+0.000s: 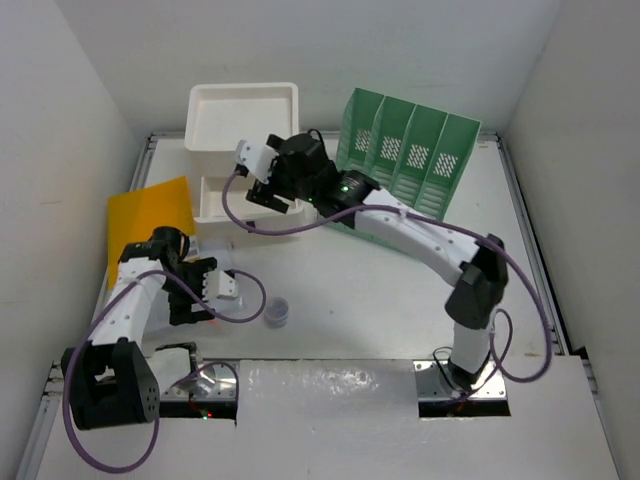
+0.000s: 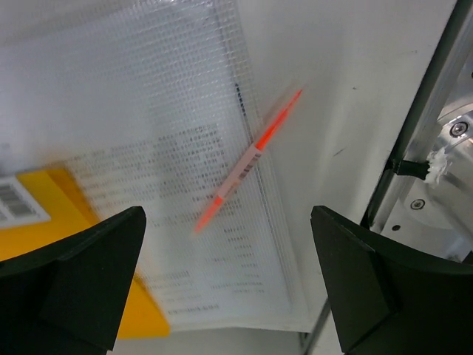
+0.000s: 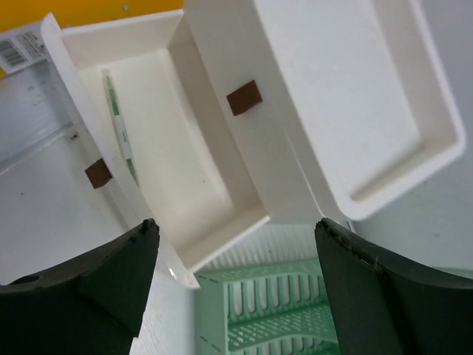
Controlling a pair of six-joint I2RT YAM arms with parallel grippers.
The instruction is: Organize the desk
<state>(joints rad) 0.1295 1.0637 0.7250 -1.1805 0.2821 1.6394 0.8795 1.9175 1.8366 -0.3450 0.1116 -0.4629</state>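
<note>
Desk [image 1: 380, 300] white. Rack [image 1: 410, 150] green, slotted grid pattern. Drawer box [image 1: 243, 115] white, brown square tabs [image 3: 244, 97]. Folder [image 1: 150, 212] orange-yellow. Sleeve [image 2: 133, 89] clear, fine mesh weave, black print. Pen [image 2: 247, 164] orange-red, white band. Drawer pen [image 3: 120, 133] green and white. Cables [image 1: 275, 232] purple.

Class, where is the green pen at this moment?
In the right wrist view, the green pen lies inside the open white drawer, along its left wall, left of centre.

print on the sheet [image 2: 185, 170] is blurred; the desk [image 2: 347, 74] and green rack [image 3: 273, 310] run past picture edges.
</note>
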